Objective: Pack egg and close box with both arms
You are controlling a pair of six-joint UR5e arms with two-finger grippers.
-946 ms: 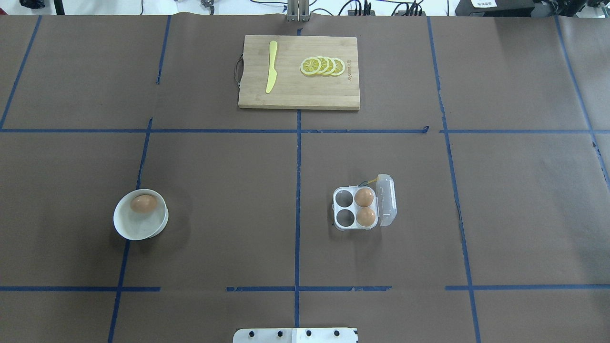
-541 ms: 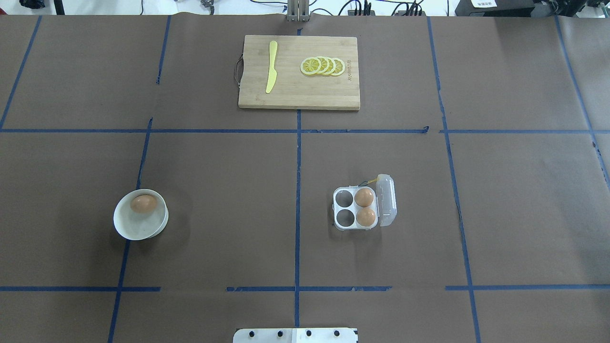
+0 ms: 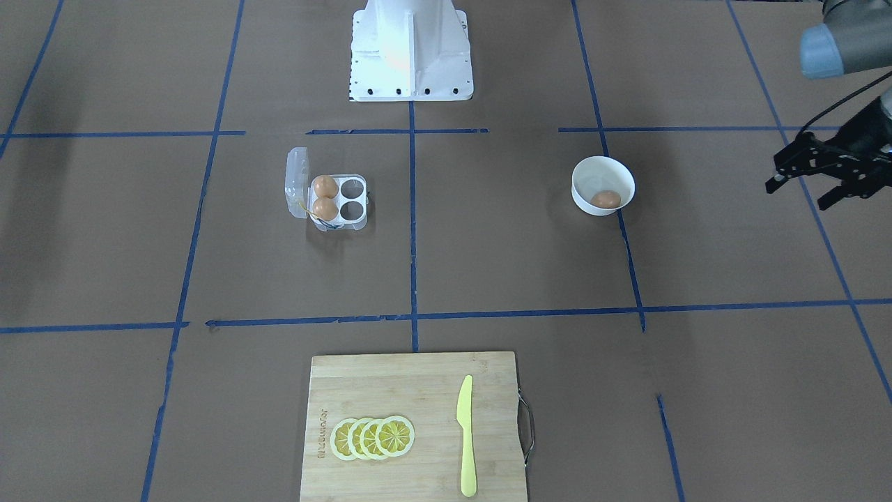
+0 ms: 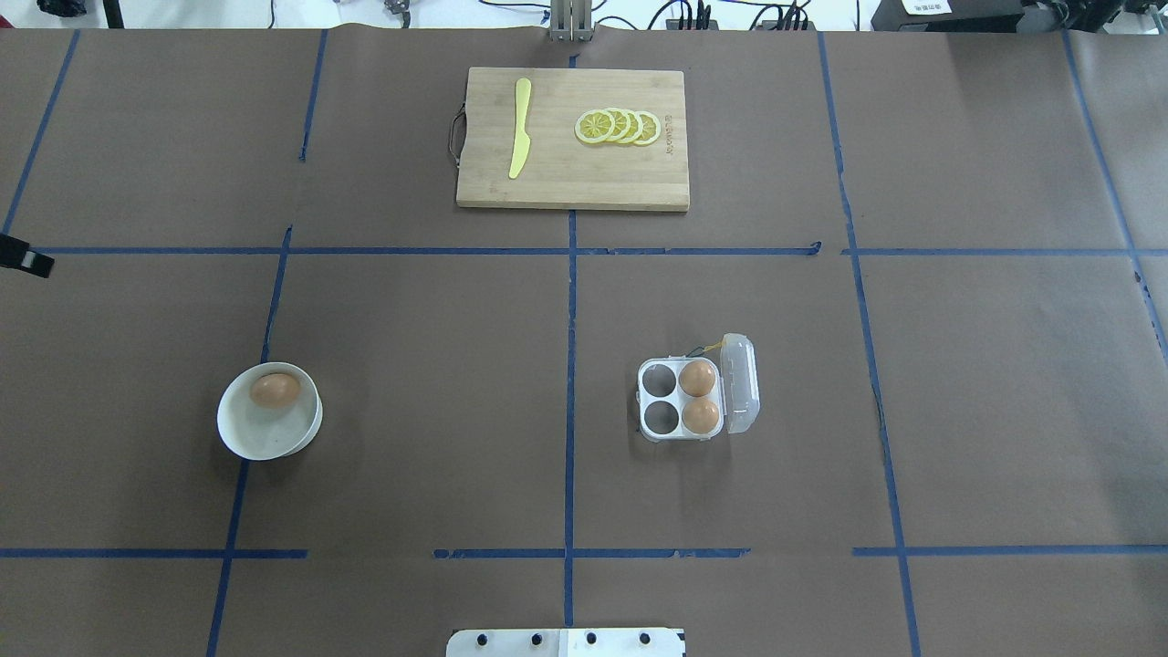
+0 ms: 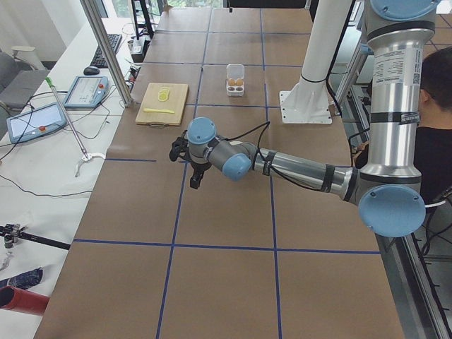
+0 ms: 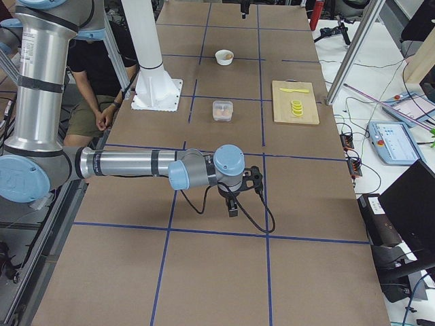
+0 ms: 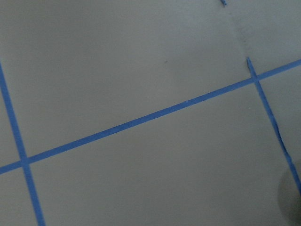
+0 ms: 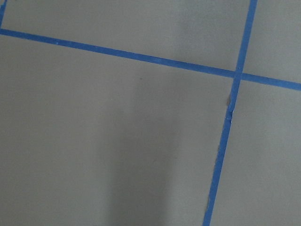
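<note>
One tan-brown egg (image 4: 275,390) lies in a white bowl (image 4: 239,443) at the left; it also shows in the front view (image 3: 606,199). The clear box (image 4: 659,436) stands right of centre with its lid (image 4: 741,383) open to the right. Two eggs (image 4: 697,377) fill its right cells and the two left cells are bare. My left gripper (image 3: 798,195) is open and empty, above the table well outside the bowl; only a fingertip (image 4: 23,255) shows at the overhead view's left edge. My right gripper (image 6: 234,204) shows only in the right side view, far from the box; it is open.
A wooden cutting board (image 4: 584,187) at the far middle carries a yellow knife (image 4: 520,128) and lemon slices (image 4: 618,127). The white pedestal (image 3: 410,49) stands at the near middle edge. Blue tape lines cross the brown table cover.
A fingertip of my left gripper has come into the overhead view at its left edge. The eggs, bowl and box have not moved.
</note>
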